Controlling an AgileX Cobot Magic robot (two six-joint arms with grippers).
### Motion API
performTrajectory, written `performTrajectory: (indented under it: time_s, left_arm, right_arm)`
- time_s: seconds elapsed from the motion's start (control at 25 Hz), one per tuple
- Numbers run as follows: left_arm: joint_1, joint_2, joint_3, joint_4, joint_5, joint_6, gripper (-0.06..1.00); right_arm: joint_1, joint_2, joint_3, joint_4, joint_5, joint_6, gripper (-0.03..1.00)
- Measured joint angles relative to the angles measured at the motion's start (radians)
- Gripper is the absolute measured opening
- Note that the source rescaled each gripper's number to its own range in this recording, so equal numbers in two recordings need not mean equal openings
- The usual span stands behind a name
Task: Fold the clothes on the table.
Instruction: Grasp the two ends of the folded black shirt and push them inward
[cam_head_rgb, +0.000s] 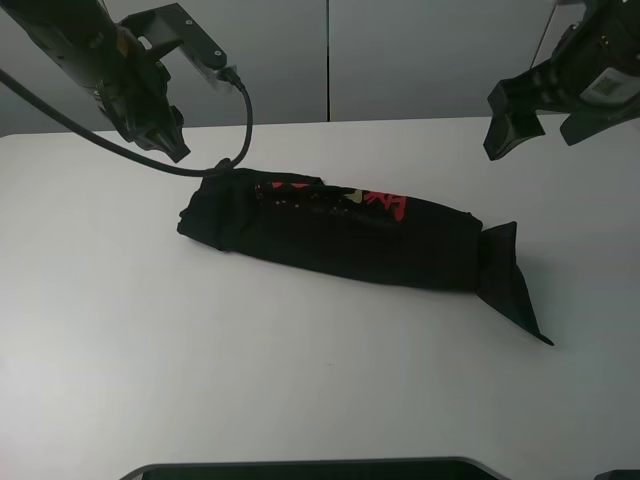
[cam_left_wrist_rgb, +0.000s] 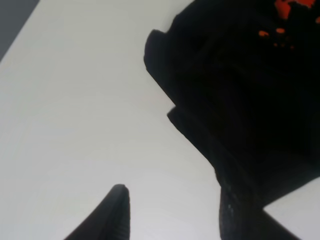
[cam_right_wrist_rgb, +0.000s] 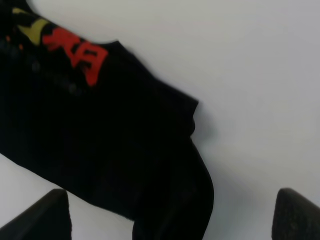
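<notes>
The black T-shirt (cam_head_rgb: 340, 235) lies folded into a long narrow strip across the middle of the white table (cam_head_rgb: 120, 330), with red and yellow characters showing along its far edge. A sleeve end sticks out at its right end. My left gripper (cam_head_rgb: 165, 135) hovers open and empty above the table, just beyond the shirt's left end. In the left wrist view, its fingers (cam_left_wrist_rgb: 117, 212) stand apart beside the shirt (cam_left_wrist_rgb: 240, 100). My right gripper (cam_head_rgb: 540, 130) is open and empty, raised above the shirt's right end. The right wrist view shows the shirt (cam_right_wrist_rgb: 100, 135) below its spread fingers (cam_right_wrist_rgb: 45, 217).
A black cable (cam_head_rgb: 240, 120) hangs from the left arm down to the shirt's left end. A dark flat edge (cam_head_rgb: 300, 468) runs along the table's near side. Grey wall panels (cam_head_rgb: 400, 50) stand behind the table.
</notes>
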Motion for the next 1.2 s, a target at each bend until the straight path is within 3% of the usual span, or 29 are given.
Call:
performTrajectory:
  time_s: [0.32, 0.4, 0.56, 0.68, 1.2]
  left_arm:
    - [0.0, -0.025, 0.0, -0.087, 0.08, -0.049, 0.75]
    - [0.0, -0.025, 0.0, -0.097, 0.091, -0.057, 0.85]
    - [0.0, -0.025, 0.0, -0.1, 0.093, -0.077, 0.98]
    - [0.0, -0.027, 0.0, -0.102, 0.097, -0.085, 1.0]
    - [0.0, -0.027, 0.0, -0.155, 0.099, -0.087, 1.0]
  right_arm:
    - [-0.113, -0.001, 0.263, 0.056, -0.22, 0.009, 0.87]
    - [-0.159, -0.001, 0.296, 0.12, -0.271, -0.042, 0.87]
    - [-0.218, 0.001, 0.313, 0.365, -0.314, -0.236, 0.87]
    - [-0.225, 0.04, 0.313, 0.479, -0.334, -0.325, 0.87]
    - [-0.225, 0.296, 0.313, 0.752, -0.372, -0.603, 0.87]
